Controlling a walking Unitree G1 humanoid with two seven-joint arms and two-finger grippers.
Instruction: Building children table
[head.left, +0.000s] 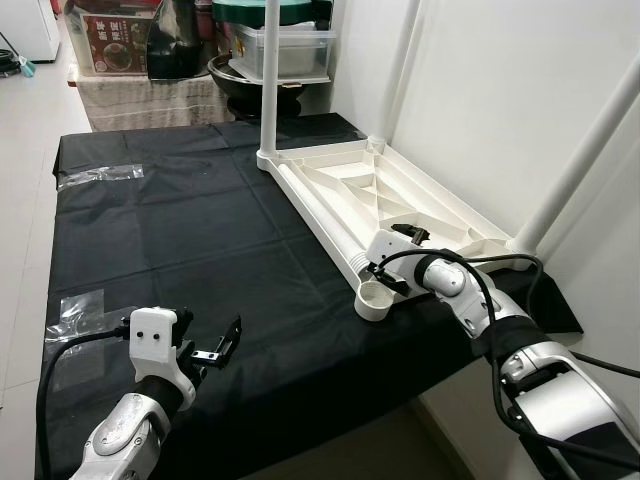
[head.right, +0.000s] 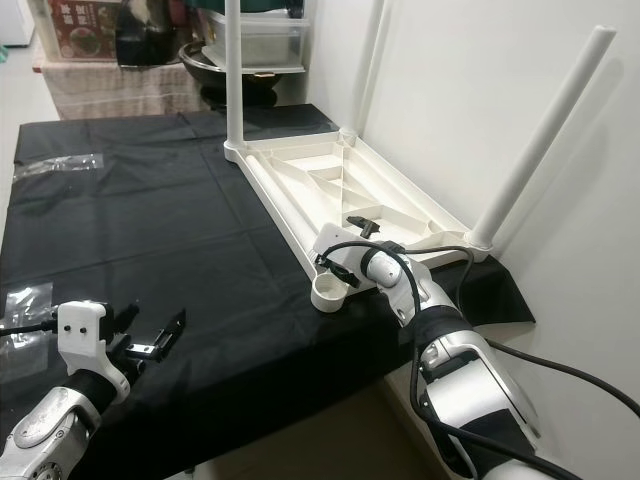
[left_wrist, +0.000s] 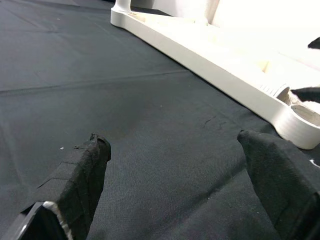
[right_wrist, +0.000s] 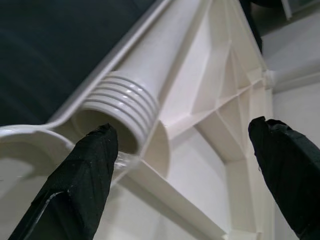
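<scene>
The upturned white tabletop (head.left: 400, 205) lies on the black cloth (head.left: 180, 230) against the wall, 3 legs already standing in its corner sockets. The 4th leg (head.left: 325, 215) lies loose along the near rail, its threaded end beside the empty socket (head.left: 376, 296). The right gripper (right_wrist: 185, 165) hovers with fingers wide apart over that threaded end, holding nothing. The left gripper (head.left: 222, 345) hangs open above the cloth near the front edge, well apart from the tabletop.

Likely trouble: a shallow pinch on the smooth round leg could let it roll or slip out, and a knock against the tabletop could shift the socket. The wall crowds the right side, while the cloth to the left offers wide room
</scene>
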